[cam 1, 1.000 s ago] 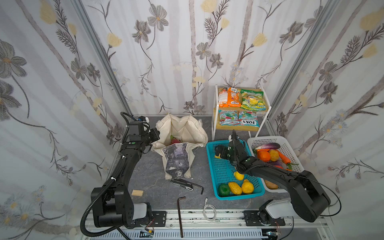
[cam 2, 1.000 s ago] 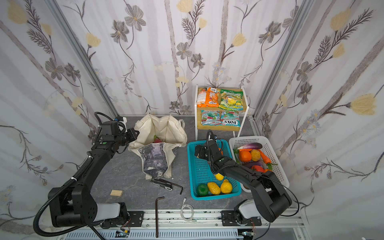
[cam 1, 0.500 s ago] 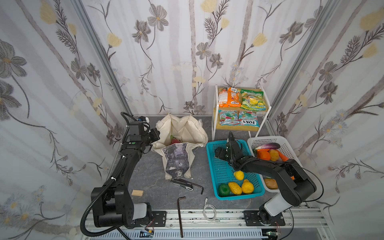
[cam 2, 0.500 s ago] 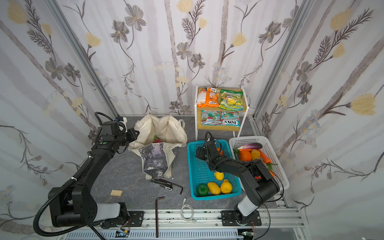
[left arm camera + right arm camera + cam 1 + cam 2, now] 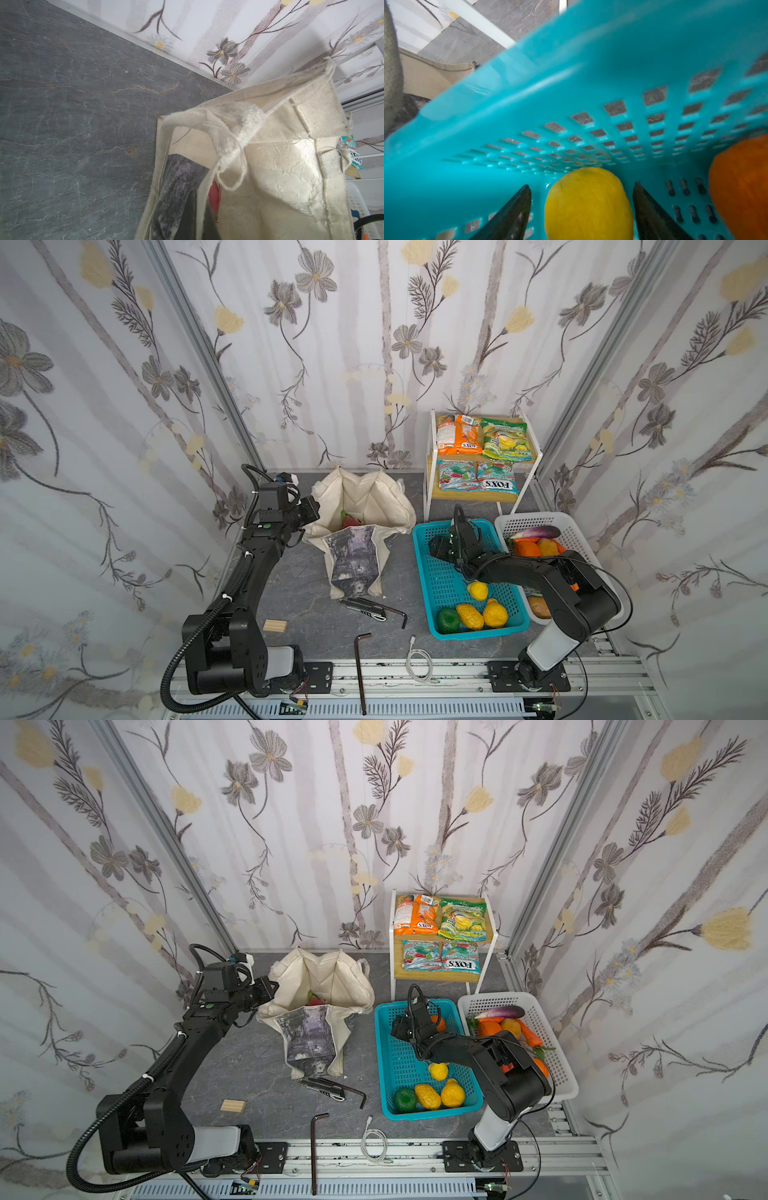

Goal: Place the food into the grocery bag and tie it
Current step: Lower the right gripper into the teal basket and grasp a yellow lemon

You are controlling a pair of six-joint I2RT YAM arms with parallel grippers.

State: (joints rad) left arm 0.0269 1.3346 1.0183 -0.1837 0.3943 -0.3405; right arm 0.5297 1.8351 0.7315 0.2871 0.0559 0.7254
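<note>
One lemon (image 5: 588, 205) framed by right hand (image 5: 581, 186), grocery bag (image 5: 374, 497) pinched by left hand (image 5: 309, 512)

Both top views: left hand closed tight on the left rim of the grocery bag, upright on the counter (image 5: 291, 593), mouth spread, pink dragon fruit (image 5: 349, 521) inside. Right hand low in the far end of the turquoise basket (image 5: 478, 632); fingertips and anything between them hidden beneath the wrist.

Left wrist view: only cream canvas, a loose handle (image 5: 228, 128), a sliver of pink within; cannot make out the fingers themselves.

Right wrist view: supplies what the top views hide. Fingers (image 5: 512, 212) parted wide, one either side of the lemon on the basket floor, a thin gap on each side, gripping nothing. Orange fruit (image 5: 741, 182) just beside.
</note>
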